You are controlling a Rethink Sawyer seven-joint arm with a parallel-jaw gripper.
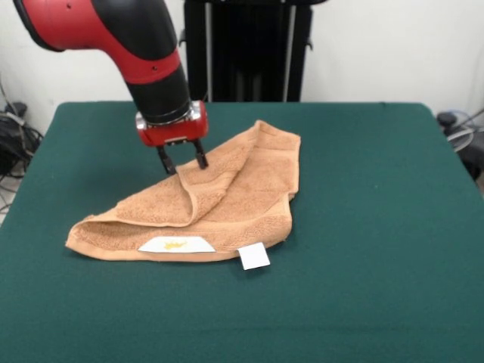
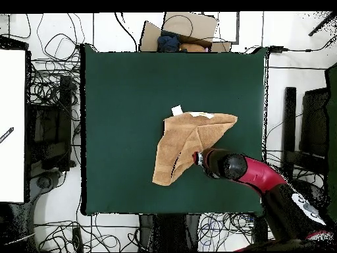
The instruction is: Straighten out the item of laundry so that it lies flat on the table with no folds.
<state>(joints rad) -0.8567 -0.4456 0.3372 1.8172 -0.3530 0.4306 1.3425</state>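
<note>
Hand (image 1: 182, 161) almost fully open, fingertips down at raised fold of orange-tan hand towel (image 1: 227, 198), holding nothing visible. Towel lies folded near middle of green worktop (image 1: 378, 227); white tags (image 1: 253, 256) at front edge. Open worktop all round.

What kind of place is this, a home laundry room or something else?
Most likely a robotics lab, not a home. A red and black robot arm works over a green-topped table, tangled cables cover the floor around it, and the only laundry is one towel.
</note>
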